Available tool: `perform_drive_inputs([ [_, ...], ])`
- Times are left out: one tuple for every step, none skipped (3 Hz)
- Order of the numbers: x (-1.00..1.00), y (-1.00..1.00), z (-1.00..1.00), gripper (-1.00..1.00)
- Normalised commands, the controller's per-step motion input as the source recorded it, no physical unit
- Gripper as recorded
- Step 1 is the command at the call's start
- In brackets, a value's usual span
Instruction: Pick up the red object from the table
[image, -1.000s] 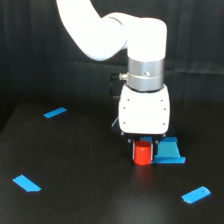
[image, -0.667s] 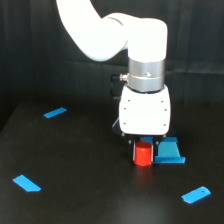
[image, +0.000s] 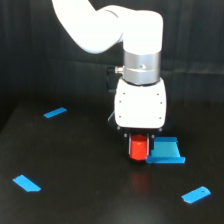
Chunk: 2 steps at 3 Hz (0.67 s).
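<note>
We find the red object (image: 138, 148) lifted slightly off the table (image: 85, 195) directly beneath the gripper (image: 139, 142), its upper part tucked up between the dark fingers, so no sideways shift looks needed. It is stubby, with no long axis to align to. The jaws are pressing it, not merely straddling it. Just beside the gripper, toward the exterior view's right, lies a blue square piece (image: 165, 151), touching or nearly touching the block.
</note>
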Motion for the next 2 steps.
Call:
perform_drive_inputs([
  [-0.23, 0.07, 1.0, -1.0],
  [-0.16, -0.09, 0.92, -1.0],
])
